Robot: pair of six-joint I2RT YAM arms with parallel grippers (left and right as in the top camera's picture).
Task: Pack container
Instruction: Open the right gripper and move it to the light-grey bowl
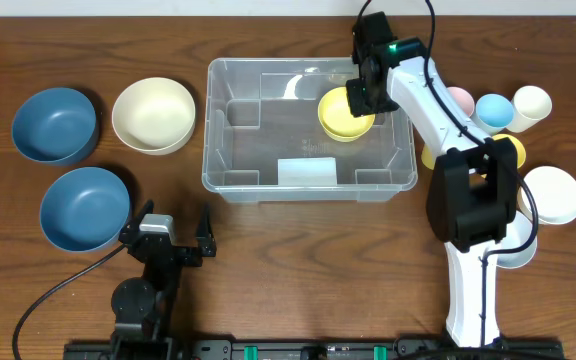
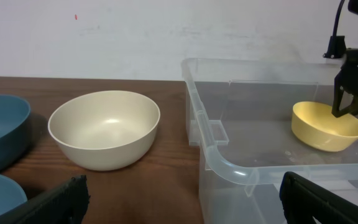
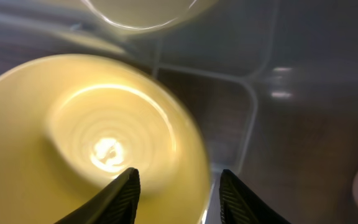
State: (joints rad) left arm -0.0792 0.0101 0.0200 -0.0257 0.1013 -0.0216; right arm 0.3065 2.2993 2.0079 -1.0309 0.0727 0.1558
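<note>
the bin (image 1: 268,140) sits in the upper middle of the top view, with its open side up so things can go in. it is see-through, so the table shows under it.

a yellow bowl (image 1: 340,118) is inside the bin, in its upper right corner. it is tucked near the walls, i think, to leave room for more bowls. in the left wrist view it looks tipped, with its left edge higher.

the right gripper (image 1: 360,98) reaches down into that corner. in its own view one finger (image 3: 120,196) is over the inside of the bowl and the other is outside the rim, with a gap between them. that view is blurry. i cannot tell if the fingers are pinching the rim or are loose.

the left gripper (image 1: 173,232) is at the lower left of the top view, well above the table. its fingers are spread wide and hold nothing. it seems to be waiting.

a cream bowl (image 1: 153,115) sits just left of the bin. two blue bowls (image 1: 55,124) are farther left. cups (image 1: 493,108) and a white bowl (image 1: 550,193) are on the right. none of these are packed yet, so the job looks only just begun.
</note>
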